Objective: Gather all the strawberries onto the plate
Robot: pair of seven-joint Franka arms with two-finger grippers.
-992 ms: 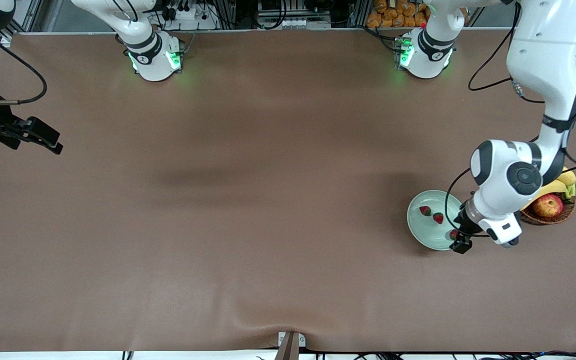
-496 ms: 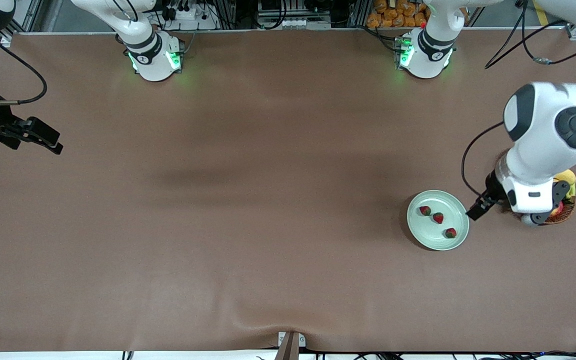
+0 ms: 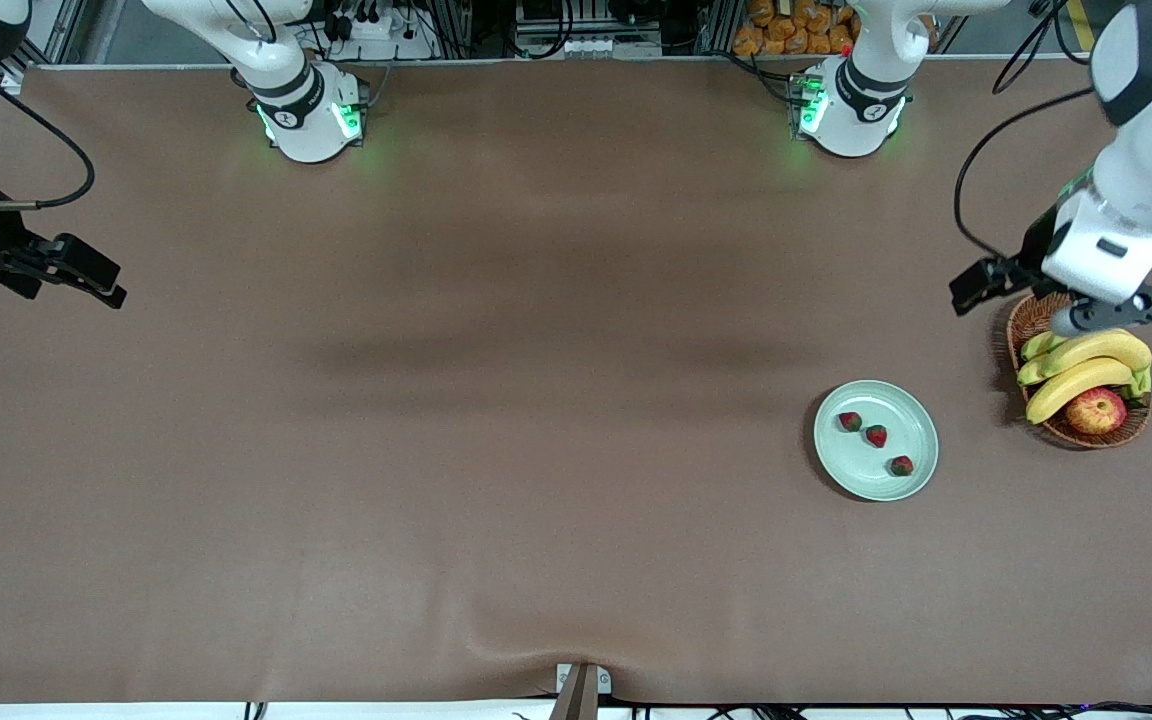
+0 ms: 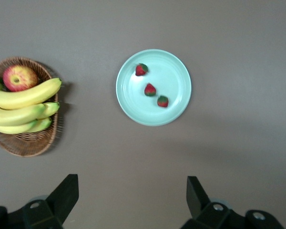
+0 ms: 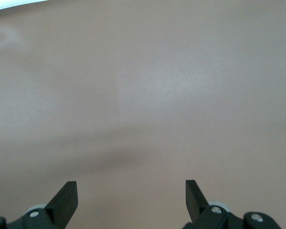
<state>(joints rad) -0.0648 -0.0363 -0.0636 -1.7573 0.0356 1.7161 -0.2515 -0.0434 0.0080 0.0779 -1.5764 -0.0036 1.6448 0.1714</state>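
Front view, plate (image 3: pixel 876 441): we see it on the brown worktop (image 3: pixel 496 420) toward the left arm's end, nearest to the front camera of all the things.
Strawberries: we count three on the plate, in a short diagonal row, apart from one another (image 3: pixel 850 422) (image 3: pixel 876 436) (image 3: pixel 901 466); the left wrist view shows them too (image 4: pixel 141 69) (image 4: pixel 150 89) (image 4: pixel 162 101).
Basket (image 3: pixel 1082 434): we find it beside the plate, closer to the worktop's edge at the left arm's end, holding bananas (image 3: pixel 1086 362) and an apple (image 3: pixel 1096 410).
Left end effector (image 3: pixel 1079 293): we see it up in the air over the basket's farther rim, fingers spread wide, holding nothing.
Right end effector (image 3: pixel 81 270): we see it waiting at the right arm's end of the worktop, fingers spread, holding nothing.
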